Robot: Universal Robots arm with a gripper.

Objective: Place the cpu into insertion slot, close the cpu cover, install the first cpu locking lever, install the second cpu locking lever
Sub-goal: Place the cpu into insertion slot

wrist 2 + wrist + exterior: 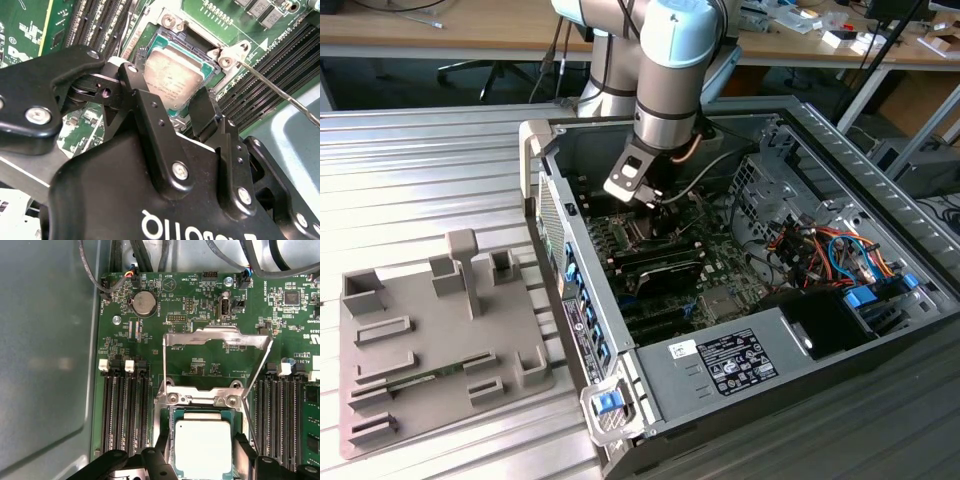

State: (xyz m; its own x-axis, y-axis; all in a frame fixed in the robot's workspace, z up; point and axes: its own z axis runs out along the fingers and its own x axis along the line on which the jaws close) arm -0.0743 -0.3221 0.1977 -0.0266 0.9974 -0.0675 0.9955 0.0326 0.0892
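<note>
Your claw (165, 86) hangs spread open astride the chip (202, 447), which lies seated in its socket (171, 420) mid-motherboard (145, 347). Step 1 of 4 looks done: the cover (215, 337) stands raised and the 2 levers (257, 375) are unlatched.

White lettering stands on the body of my gripper (167, 85), fine white print on the green motherboard (200, 360), and printed labels (737, 362) on the near grey panel (670, 395); none reads reliably.
</note>
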